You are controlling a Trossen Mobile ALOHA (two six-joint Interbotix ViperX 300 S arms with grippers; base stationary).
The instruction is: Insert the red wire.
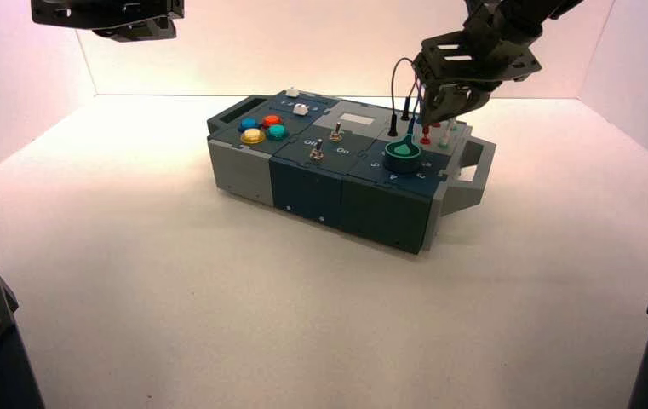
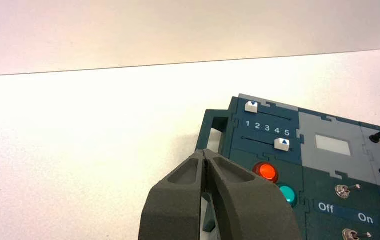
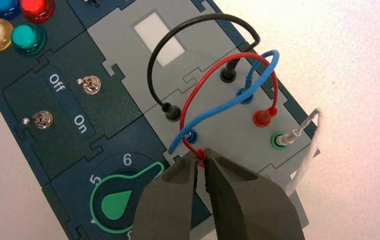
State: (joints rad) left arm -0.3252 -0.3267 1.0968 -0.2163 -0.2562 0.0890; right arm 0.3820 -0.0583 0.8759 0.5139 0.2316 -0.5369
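The red wire (image 3: 237,56) arches over the grey wire panel at the box's right end. One of its red plugs (image 3: 263,118) stands in a socket on the panel. My right gripper (image 3: 201,162) is shut on the wire's other red plug (image 3: 201,155), close beside the blue wire's socket and the green knob. From above, the right gripper (image 1: 439,115) hangs over that corner of the box (image 1: 303,183), with a red plug (image 1: 425,135) below it. Whether the held plug's tip sits in a socket is hidden by the fingers. My left gripper (image 2: 205,155) is shut and holds nothing, parked high at the back left (image 1: 133,25).
A black wire (image 3: 197,25), a blue wire (image 3: 227,102) and a white wire (image 3: 305,150) share the panel, the black and blue ones crossing the red one. The green knob (image 3: 120,200), two toggle switches (image 3: 90,84) and the coloured buttons (image 1: 262,128) lie further left on the box.
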